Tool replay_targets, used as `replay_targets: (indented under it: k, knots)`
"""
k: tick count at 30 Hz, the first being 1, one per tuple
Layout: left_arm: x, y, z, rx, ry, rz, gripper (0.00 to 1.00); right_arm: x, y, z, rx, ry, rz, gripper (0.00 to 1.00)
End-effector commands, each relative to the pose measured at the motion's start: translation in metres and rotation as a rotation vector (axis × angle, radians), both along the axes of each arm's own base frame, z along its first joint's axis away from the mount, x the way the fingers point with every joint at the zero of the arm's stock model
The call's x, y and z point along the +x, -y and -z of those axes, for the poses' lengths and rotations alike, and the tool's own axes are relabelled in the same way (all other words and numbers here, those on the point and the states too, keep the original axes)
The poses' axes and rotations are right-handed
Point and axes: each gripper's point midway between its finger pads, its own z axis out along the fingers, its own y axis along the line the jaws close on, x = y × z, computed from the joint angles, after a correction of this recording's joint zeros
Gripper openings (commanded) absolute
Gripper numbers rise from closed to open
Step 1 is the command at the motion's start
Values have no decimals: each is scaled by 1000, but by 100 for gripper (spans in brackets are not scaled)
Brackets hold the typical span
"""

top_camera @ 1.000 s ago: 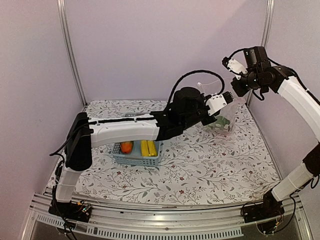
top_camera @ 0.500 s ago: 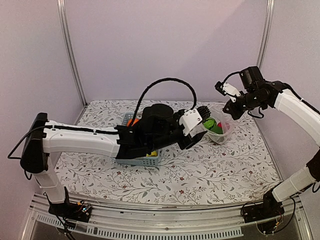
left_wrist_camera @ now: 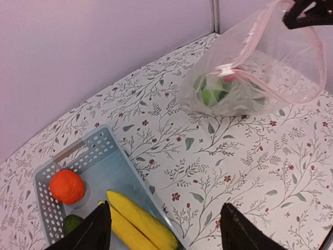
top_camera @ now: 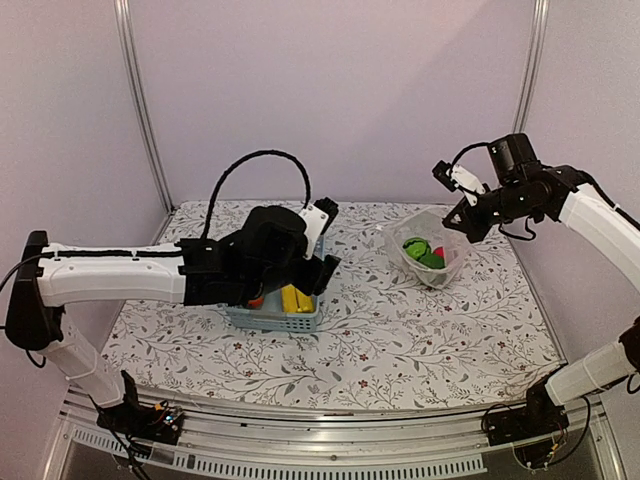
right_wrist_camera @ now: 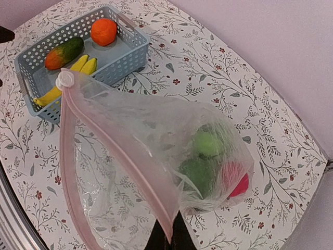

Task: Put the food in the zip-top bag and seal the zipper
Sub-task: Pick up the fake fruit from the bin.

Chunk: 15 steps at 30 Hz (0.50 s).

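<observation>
You're mid-loading. Your left gripper (left_wrist_camera: 166,229) hangs empty, fingers spread, over the light-blue slatted plastic basket (left_wrist_camera: 48,174). Your right gripper (right_wrist_camera: 166,235) is pinched on the rim of the clear crinkly zip-top bag (right_wrist_camera: 156,130), holding its mouth open, well apart from the basket. Next, I'd lower squarely onto the yellow plastic bananas (left_wrist_camera: 141,223). The right wrist view alone shows the whole orange-green piece (right_wrist_camera: 63,52); overhead, your arm covers most of the basket.

Clear, crinkly, glossy plastic zip-top bag (right_wrist_camera: 156,130), perforated light-blue plastic basket (right_wrist_camera: 122,61), matt floral cloth (top_camera: 400,340).
</observation>
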Motion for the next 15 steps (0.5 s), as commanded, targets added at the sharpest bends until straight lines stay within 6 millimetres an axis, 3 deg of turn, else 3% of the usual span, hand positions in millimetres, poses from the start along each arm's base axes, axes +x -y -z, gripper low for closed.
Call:
replay_targets:
  k: [1,7,11,15]
  knots:
    - [26,-84,32,50,-160,-301,71,-7,-4,-1,29,-13,-16,0]
    - [45,-143,69,6,-312,-510,70,-9,-2,1,25,-12,-15,0]
    - [52,-167,99,-10,-427,-582,67,-11,-2,1,28,-10,-18,0]
    - [59,-176,118,30,-455,-615,65,-13,-1,3,25,-12,-19,0]
